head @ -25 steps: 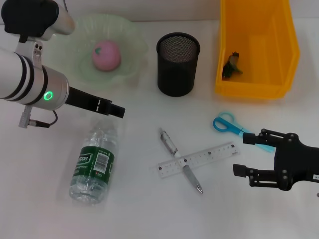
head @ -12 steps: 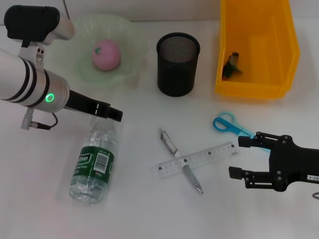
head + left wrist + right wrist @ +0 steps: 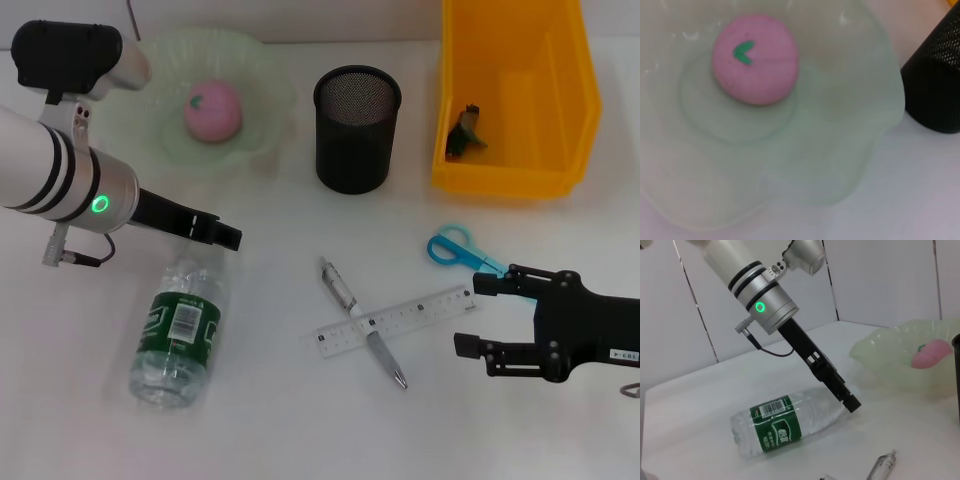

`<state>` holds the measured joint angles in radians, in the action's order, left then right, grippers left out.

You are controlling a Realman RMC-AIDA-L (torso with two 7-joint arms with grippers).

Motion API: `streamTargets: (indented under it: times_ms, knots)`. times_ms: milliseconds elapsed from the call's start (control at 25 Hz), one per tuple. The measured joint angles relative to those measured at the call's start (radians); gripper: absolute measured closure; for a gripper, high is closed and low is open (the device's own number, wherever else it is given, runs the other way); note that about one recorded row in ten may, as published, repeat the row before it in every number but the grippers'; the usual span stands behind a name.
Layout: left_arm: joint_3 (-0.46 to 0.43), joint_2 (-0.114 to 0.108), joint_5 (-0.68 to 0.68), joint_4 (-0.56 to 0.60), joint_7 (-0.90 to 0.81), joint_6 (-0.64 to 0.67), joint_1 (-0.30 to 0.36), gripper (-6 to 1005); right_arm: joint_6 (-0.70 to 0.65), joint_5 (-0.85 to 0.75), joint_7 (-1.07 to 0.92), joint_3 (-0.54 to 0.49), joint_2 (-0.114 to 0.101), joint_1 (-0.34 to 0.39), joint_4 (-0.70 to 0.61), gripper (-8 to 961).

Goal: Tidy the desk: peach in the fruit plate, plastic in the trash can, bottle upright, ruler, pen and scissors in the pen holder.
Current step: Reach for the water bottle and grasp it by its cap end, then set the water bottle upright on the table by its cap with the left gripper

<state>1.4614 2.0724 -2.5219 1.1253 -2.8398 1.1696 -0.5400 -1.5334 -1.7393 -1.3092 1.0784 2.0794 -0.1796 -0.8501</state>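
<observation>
The pink peach [image 3: 212, 110] [image 3: 755, 57] lies in the pale green fruit plate [image 3: 265, 85] [image 3: 840, 150]. Flat on the table is the clear bottle [image 3: 180, 328] [image 3: 785, 427] with a green label. My left gripper [image 3: 222, 234] [image 3: 850, 402] is right at the bottle's neck end. The pen [image 3: 352, 300] lies crossed under the clear ruler [image 3: 395, 320]. Just beyond the ruler's right end are the blue scissors [image 3: 450, 246]. My right gripper [image 3: 478, 315] stands open beside that end, its upper finger over the scissor blades. The black mesh pen holder [image 3: 357, 128] stands at the back.
The yellow trash can [image 3: 515, 175] at the back right holds a dark scrap of plastic [image 3: 463, 130]. The pen holder [image 3: 935, 90] stands close to the plate's edge. White table surface lies bare along the front, between the bottle and the ruler.
The bottle's base has swung to the left while my left gripper stayed at its neck and dropped slightly. My right gripper has crept left toward the ruler's end.
</observation>
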Motion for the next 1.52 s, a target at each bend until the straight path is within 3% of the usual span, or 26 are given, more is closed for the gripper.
streamTargets:
  times_ms: [480,680,760,880,1000,1040,1200,1360,1400,1440,1520]
  knots:
    - [-0.021,-0.001,0.005,-0.055,0.060,0.009,-0.030,299,0.014,-0.059,-0.047,0.000,0.001,-0.021,0.007,134]
    - [-0.009,0.000,0.009,0.001,0.102,0.014,-0.012,478,0.014,-0.060,-0.050,0.000,0.001,-0.021,0.007,134]
    - [-0.009,0.000,0.009,0.007,0.132,0.018,-0.010,501,0.014,-0.060,-0.050,0.000,0.001,-0.021,0.008,134]
    - [-0.010,0.000,0.011,0.031,0.160,0.023,0.003,535,0.014,-0.060,-0.058,0.000,0.000,-0.021,0.008,134]
    - [-0.029,-0.002,0.112,0.188,0.343,0.025,0.104,547,0.014,-0.061,-0.076,0.000,-0.001,-0.021,0.008,134]
    - [-0.029,-0.002,0.112,0.188,0.343,0.025,0.104,547,0.014,-0.061,-0.076,0.000,-0.001,-0.021,0.008,134]
    - [-0.158,-0.004,0.343,0.234,0.649,0.032,0.208,549,0.009,-0.062,-0.099,0.000,-0.001,-0.023,0.000,134]
    - [-0.189,-0.005,0.391,0.228,0.722,0.035,0.225,550,0.006,-0.062,-0.115,0.001,-0.001,-0.029,-0.007,134]
    - [-0.313,-0.006,0.541,0.152,0.928,0.097,0.253,550,0.007,-0.062,-0.127,0.004,-0.001,-0.032,-0.018,134]
    - [-0.375,-0.006,0.594,0.110,0.998,0.134,0.257,551,0.007,-0.062,-0.127,0.004,-0.001,-0.032,-0.018,134]
    - [-0.428,-0.006,0.634,0.075,1.045,0.160,0.260,552,0.007,-0.062,-0.135,0.007,-0.001,-0.036,-0.025,135]
